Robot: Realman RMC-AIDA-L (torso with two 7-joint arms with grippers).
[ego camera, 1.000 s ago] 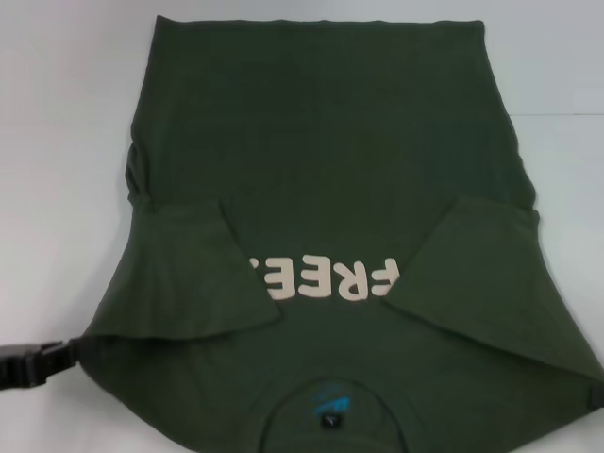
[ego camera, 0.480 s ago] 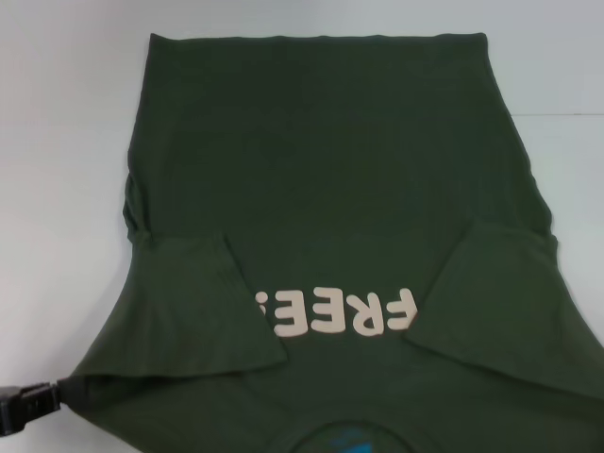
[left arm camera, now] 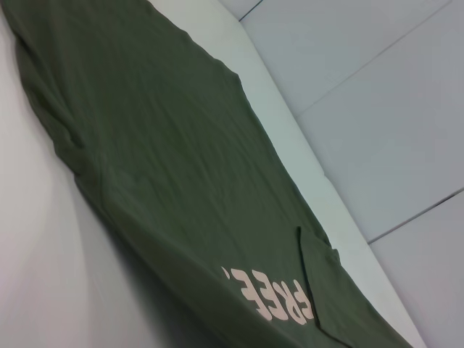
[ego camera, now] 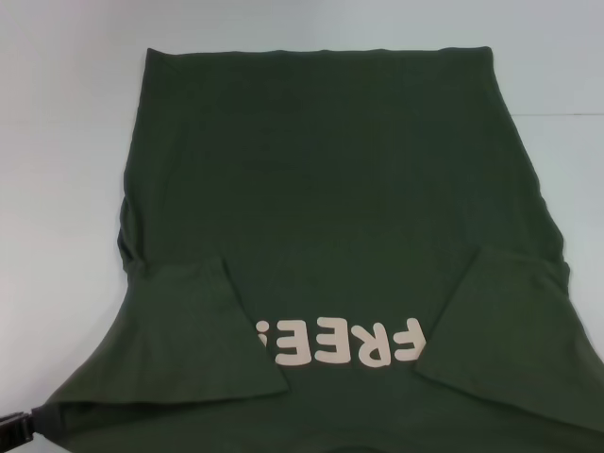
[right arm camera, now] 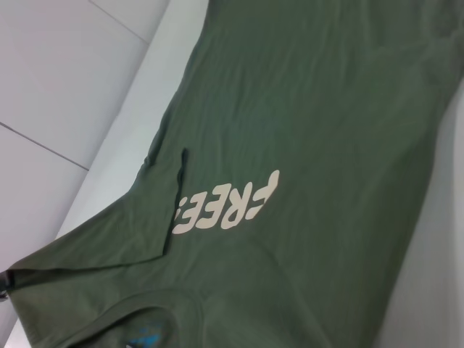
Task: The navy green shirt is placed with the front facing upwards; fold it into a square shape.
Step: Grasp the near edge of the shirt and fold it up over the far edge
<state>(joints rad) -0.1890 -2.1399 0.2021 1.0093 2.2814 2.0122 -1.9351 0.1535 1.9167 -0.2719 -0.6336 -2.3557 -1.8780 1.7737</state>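
Note:
The navy green shirt (ego camera: 330, 189) lies front up on the white table, hem at the far side, with the cream "FREE!" lettering (ego camera: 344, 344) near me. Both sleeves are folded inward: one (ego camera: 203, 330) on the left, one (ego camera: 514, 340) on the right. My left gripper (ego camera: 17, 427) shows as a black tip at the bottom left corner, shut on the shirt's left shoulder corner. The collar is below the head view's edge. The right wrist view shows the shirt (right arm camera: 312, 145) and its blue neck label (right arm camera: 145, 335). My right gripper is out of view.
White table (ego camera: 57, 142) surrounds the shirt on the left, right and far sides. The left wrist view shows the shirt (left arm camera: 167, 167), the table's far edge and the grey panelled wall (left arm camera: 377, 109) beyond it.
The shirt has slid toward me. The lettering moved nearer, and the collar and label dropped out of the head view. My left gripper moved toward me with the shoulder corner.

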